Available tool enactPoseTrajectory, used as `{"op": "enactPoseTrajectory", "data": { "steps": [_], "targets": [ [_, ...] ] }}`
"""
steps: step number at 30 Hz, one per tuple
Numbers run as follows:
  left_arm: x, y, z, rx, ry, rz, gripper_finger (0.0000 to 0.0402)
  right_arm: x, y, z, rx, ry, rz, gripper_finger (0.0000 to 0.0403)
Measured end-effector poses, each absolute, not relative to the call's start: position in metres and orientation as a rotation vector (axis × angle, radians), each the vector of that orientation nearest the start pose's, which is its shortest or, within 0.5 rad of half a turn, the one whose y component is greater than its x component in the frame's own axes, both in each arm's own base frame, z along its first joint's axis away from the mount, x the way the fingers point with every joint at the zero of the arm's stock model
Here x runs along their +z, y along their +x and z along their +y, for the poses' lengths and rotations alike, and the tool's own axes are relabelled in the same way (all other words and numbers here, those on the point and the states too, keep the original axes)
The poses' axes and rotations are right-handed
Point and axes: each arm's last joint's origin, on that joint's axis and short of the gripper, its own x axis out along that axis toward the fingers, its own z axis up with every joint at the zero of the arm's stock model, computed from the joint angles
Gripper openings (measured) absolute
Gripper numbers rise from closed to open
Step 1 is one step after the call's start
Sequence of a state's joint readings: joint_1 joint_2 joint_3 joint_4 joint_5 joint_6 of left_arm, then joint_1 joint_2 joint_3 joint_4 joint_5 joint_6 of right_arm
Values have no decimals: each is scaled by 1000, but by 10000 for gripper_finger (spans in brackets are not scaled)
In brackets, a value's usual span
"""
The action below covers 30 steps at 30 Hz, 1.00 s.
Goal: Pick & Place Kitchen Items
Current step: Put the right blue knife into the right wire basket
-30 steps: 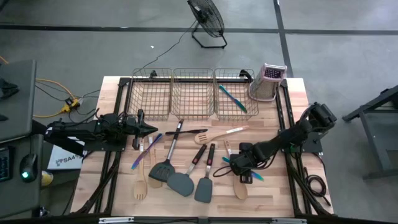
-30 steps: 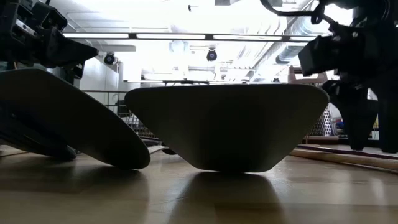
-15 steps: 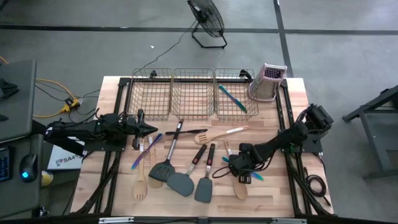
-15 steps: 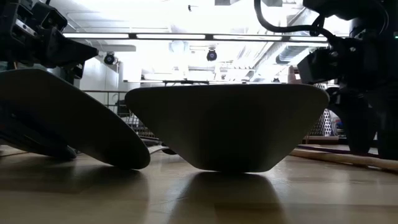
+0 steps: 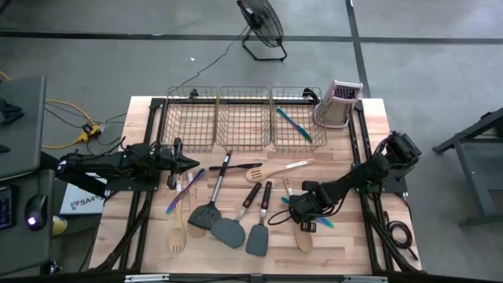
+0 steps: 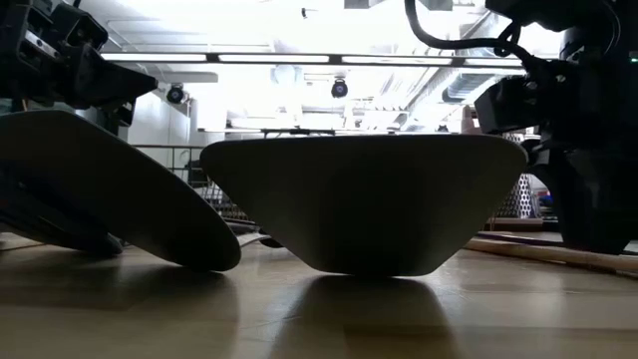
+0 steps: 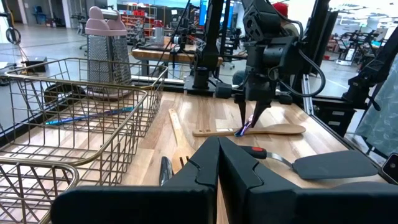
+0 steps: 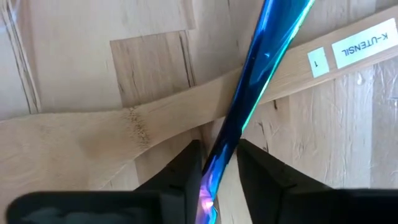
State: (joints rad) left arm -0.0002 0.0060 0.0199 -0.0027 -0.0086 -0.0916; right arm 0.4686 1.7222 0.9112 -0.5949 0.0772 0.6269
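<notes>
The right gripper [image 5: 296,209] has sunk and is closing on the blue utensil [image 8: 255,74] at the table's four o'clock, the left gripper [image 5: 189,162] idles shut at nine, and with one teal utensil [image 5: 294,124] basketed, nearly all remain

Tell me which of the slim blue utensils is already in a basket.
The teal-blue utensil lying diagonally in the right-hand wire basket, beside the grater. The other blue pieces lie on the table.

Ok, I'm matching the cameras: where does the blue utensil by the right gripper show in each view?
High: blue utensil right of centre, at the right gripper.
Low: not visible.
Left wrist: centre, below that gripper.
Right wrist: diagonal through the middle.
Landmark: the wooden spoon it crosses.
</notes>
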Motion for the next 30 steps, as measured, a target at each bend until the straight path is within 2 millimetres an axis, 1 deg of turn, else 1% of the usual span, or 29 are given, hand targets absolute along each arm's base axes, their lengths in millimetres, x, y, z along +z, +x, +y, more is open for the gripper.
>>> {"op": "enactPoseTrajectory", "data": {
  "steps": [9,15,23,26,30],
  "targets": [
    [170,97,0,8,-92,-11,3,133,258,127,-171,216,1383,28],
    [169,97,0,7,-91,-11,3,133,259,127,-189,243,1381,27],
    [170,97,0,7,-92,-12,3,139,265,127,-183,270,1380,27],
    [170,97,0,8,-92,-11,3,144,267,124,-193,310,1354,27],
    [170,97,0,8,-92,-11,3,157,268,118,-187,344,1316,27]
  ]
}}
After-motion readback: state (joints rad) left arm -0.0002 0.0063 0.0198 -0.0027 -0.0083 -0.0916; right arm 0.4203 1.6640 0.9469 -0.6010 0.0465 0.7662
